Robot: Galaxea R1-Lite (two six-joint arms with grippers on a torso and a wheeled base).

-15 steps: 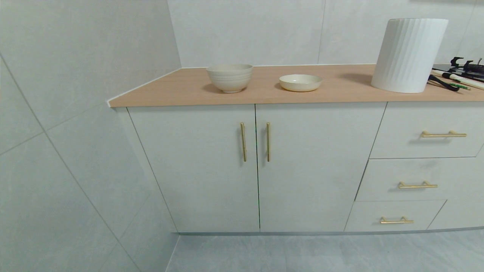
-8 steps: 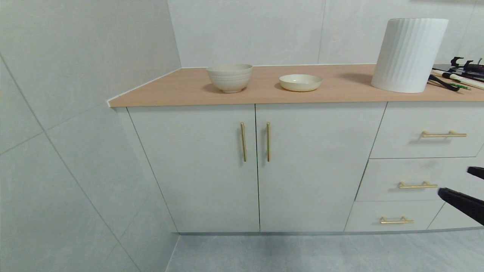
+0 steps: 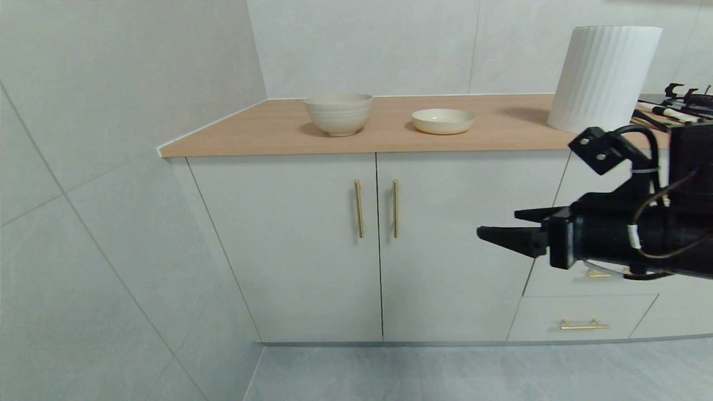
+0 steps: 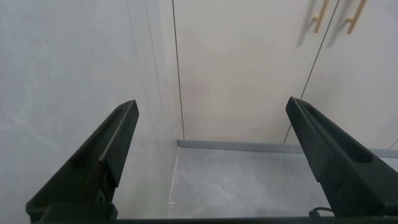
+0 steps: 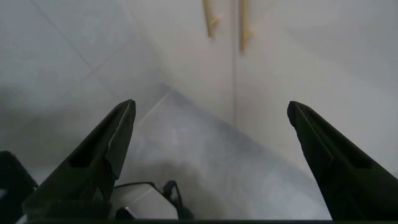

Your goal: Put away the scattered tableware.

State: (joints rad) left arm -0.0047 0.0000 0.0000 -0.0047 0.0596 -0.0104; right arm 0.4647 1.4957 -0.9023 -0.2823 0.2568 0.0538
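A beige ribbed bowl point(image 3: 338, 114) and a shallow cream dish point(image 3: 443, 121) stand on the wooden counter point(image 3: 267, 133), above a white double-door cabinet with two gold handles point(image 3: 359, 209). My right gripper point(image 3: 498, 223) hangs open and empty in front of the right cabinet door, at its edge with the drawers and below counter height. In the right wrist view that gripper point(image 5: 211, 107) points toward the door handles point(image 5: 244, 25) and the floor. In the left wrist view my left gripper point(image 4: 211, 109) is open and empty, low down, facing the cabinet's left corner and the floor.
A tall white ribbed cylinder point(image 3: 604, 81) stands at the counter's right, with several utensils point(image 3: 677, 108) beyond it. Three drawers with gold pulls point(image 3: 584, 325) sit right of the doors. A tiled wall point(image 3: 111, 167) closes off the left side.
My right arm has come up into the head view from the lower right and moved left, now in front of the drawers. The bowl and dish have not moved.
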